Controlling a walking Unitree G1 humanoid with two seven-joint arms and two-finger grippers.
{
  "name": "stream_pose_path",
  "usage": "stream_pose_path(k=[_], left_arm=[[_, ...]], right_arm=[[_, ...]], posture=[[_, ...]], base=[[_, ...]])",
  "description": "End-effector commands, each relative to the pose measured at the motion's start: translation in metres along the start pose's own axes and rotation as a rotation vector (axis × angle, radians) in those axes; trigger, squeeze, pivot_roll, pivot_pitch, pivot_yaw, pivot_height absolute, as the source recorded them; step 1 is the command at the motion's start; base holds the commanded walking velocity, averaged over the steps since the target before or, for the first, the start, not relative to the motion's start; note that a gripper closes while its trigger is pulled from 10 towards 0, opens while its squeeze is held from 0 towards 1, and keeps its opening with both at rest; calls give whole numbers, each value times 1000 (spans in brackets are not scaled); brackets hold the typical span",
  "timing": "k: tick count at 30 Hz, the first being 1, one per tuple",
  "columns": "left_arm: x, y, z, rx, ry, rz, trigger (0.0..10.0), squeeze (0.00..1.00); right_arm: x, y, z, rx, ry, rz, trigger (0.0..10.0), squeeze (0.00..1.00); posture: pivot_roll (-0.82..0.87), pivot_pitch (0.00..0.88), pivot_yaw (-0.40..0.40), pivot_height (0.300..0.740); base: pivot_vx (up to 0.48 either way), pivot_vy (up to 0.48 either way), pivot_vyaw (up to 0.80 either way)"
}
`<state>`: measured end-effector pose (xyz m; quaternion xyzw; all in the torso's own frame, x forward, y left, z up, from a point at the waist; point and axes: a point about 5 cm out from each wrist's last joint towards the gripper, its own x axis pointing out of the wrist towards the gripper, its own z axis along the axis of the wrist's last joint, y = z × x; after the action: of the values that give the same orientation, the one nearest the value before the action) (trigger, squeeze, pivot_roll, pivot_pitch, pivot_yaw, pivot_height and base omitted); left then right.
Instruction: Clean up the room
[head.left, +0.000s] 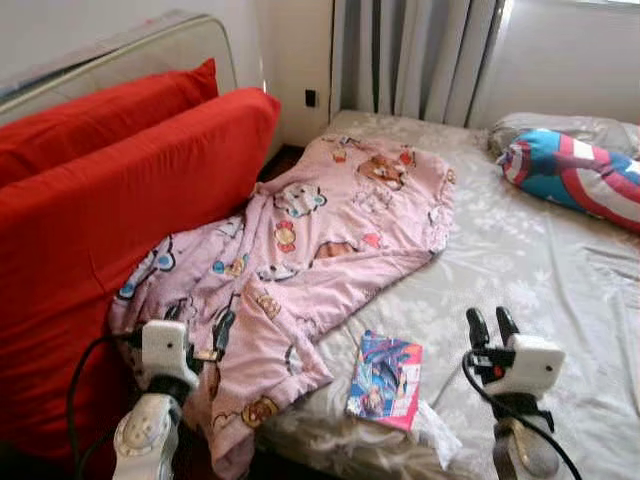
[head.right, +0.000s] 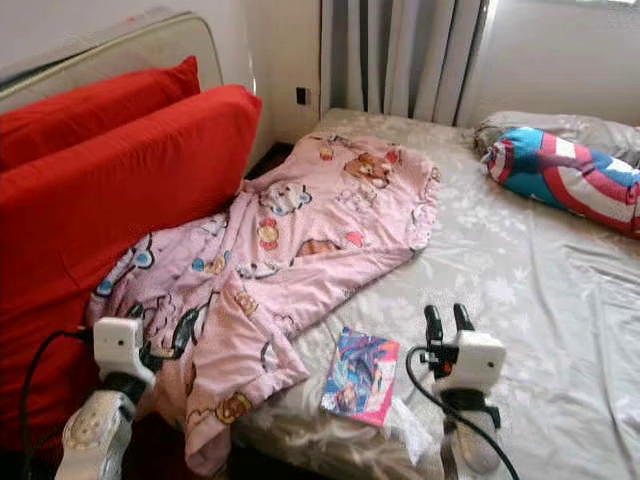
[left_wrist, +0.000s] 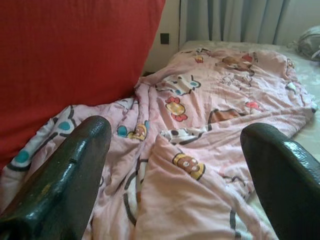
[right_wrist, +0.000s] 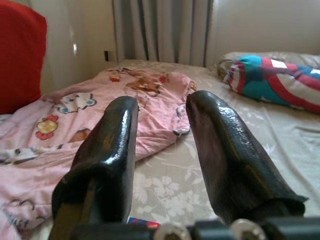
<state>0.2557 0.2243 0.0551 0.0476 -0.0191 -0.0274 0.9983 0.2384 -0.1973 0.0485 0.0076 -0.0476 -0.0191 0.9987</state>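
Bedding in grey floral sheet (head.left: 520, 250) covers the mattress across the centre and right of the left eye view. We note a pink blanket (head.left: 320, 230) running from the upper centre down to the lower left, its long axis on that diagonal and its lower end hanging off the near mattress edge. Red cushions (head.left: 120, 200) fill the left side. A colourful book (head.left: 385, 378) lies flat at lower centre, just right of the blanket's edge, long axis pointing up the frame. A striped pillow (head.left: 580, 175) sits at upper right.

Our left gripper (head.left: 205, 335) hovers at lower left over the blanket's lower end; our right gripper (head.left: 492, 328) stands at lower right over bare sheet, right of the book.

Left wrist view: fingers (left_wrist: 70, 180) stand wide apart with blanket folds between and nothing held.

Right wrist view: fingers (right_wrist: 105, 150) are parted and empty, the blanket beyond them at centre left.

We judge the blanket the step in hand. Recommendation: take a thick fold near the hanging end and lift clear of the book before drawing it along its diagonal.
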Motion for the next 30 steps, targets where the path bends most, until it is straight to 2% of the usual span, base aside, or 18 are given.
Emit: stream_pose_path(k=[1, 5, 7, 10, 14, 20, 27, 30], left_arm=[[-3, 2, 3, 0, -5, -3, 10000, 0], [-9, -3, 2, -3, 12, -2, 10000, 0], [-7, -8, 3, -7, 14, -2, 10000, 0], [-2, -15, 14, -17, -12, -14, 10000, 0], [-3, -14, 16, -15, -12, -14, 10000, 0], [-8, -16, 16, -20, 12, -25, 10000, 0], [-6, -25, 15, -33, 25, -35, 10000, 0], [-3, -25, 18, -39, 18, -30, 10000, 0]], right_arm=[[-1, -1, 2, 5, 4, -10, 10000, 0], [-5, -5, 0, 6, 32, -37, 10000, 0], [-4, -6, 1, 7, 34, -56, 10000, 0], [-2, -3, 7, 25, 37, -71, 10000, 0], [-5, -1, 7, 40, 52, -82, 10000, 0], [-14, 4, 1, 20, 132, -73, 10000, 0], [-16, 4, 0, 23, 155, -87, 10000, 0], [-9, 9, 3, 24, 144, -56, 10000, 0]], posture=[[-95, 4, -33, 740], [-82, 10, -34, 740], [-80, 11, -37, 740], [-66, 22, -35, 740], [-52, 20, -33, 740], [-69, 20, -31, 740], [-72, 0, -37, 700], [-70, 7, -43, 680]], base=[[0, 0, 0], [0, 0, 0], [0, 0, 0], [0, 0, 0], [0, 0, 0], [0, 0, 0], [0, 0, 0], [0, 0, 0]])
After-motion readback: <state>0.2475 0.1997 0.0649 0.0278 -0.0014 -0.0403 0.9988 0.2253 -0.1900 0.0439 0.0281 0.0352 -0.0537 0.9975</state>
